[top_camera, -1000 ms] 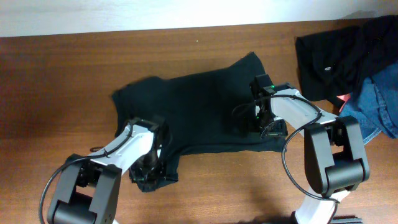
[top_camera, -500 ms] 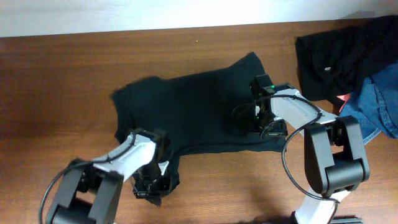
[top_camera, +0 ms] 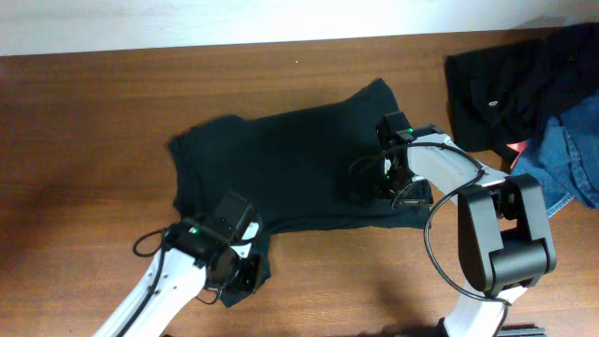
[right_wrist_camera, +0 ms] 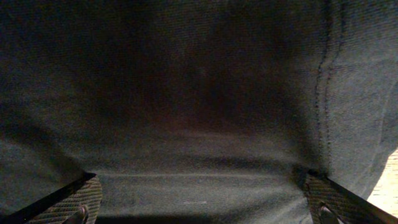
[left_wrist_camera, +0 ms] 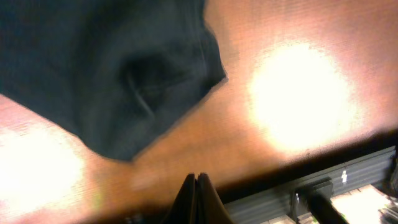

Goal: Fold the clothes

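Currently: the black T-shirt (top_camera: 290, 164) lies spread on the wooden table (top_camera: 94, 112), about mid-table. Its body runs from near left to far right. It is mostly flat, and bunched at its near-left corner.

Left arm: the left gripper (top_camera: 241, 274) sits over that bunched near-left corner in the overhead view. In the left wrist view its fingers (left_wrist_camera: 202, 194) are pressed tight together, tips meeting, with nothing visible between them. A dark corner of the shirt fills the upper left of this view, with a strip of bare wood between it and the fingertips. The view is blurred, with two bright glare patches on the wood, so fine contact cannot be judged beyond that.

Right arm: the right gripper (top_camera: 372, 192) is on the right-hand part of the shirt, close to its near hem. In the right wrist view the two fingers are spread wide, one at each lower corner of the frame, gripping nothing. Dark fabric spans the whole gap between them. I cannot tell whether the tips press into the cloth or sit just above it. A stitched seam (right_wrist_camera: 320, 81) runs down the right side of that view, with a sliver of wood beyond it.

Other items: at the far right corner of the table a black garment (top_camera: 505, 80) lies heaped against blue denim (top_camera: 576, 159), the two touching. This pile is apart from the T-shirt, with bare wood between.
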Robot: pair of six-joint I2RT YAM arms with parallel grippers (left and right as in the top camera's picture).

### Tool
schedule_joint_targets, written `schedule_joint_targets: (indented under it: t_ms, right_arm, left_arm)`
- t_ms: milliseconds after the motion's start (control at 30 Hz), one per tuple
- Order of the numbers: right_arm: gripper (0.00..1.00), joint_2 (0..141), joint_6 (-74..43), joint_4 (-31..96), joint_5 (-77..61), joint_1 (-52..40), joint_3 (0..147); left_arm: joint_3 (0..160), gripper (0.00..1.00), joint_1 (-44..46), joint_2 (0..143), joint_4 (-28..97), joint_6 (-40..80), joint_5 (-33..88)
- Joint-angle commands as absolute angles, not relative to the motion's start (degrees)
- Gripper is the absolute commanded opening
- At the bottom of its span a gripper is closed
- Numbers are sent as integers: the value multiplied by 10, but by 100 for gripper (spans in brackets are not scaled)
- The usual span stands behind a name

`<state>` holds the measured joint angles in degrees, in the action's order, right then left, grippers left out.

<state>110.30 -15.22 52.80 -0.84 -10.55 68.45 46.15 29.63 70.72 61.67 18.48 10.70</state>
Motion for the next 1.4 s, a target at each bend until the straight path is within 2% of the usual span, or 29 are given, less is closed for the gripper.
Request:
schedule_joint_targets:
  t_ms: [0,400,1000,1367]
  right_arm:
    - [99,1112,-155,526,7,-104,673]
    - [99,1112,-155,526,7,-104,673]
    - [99,1112,-155,526,7,-104,673]
    - [99,1112,-155,526,7,-104,673]
  left_arm:
    - [460,1,297,697,589,201,49]
    - [458,1,298,756,499,203,48]
    - [458,1,298,929,460,216,93]
    - [458,0,312,961,490,216,118]
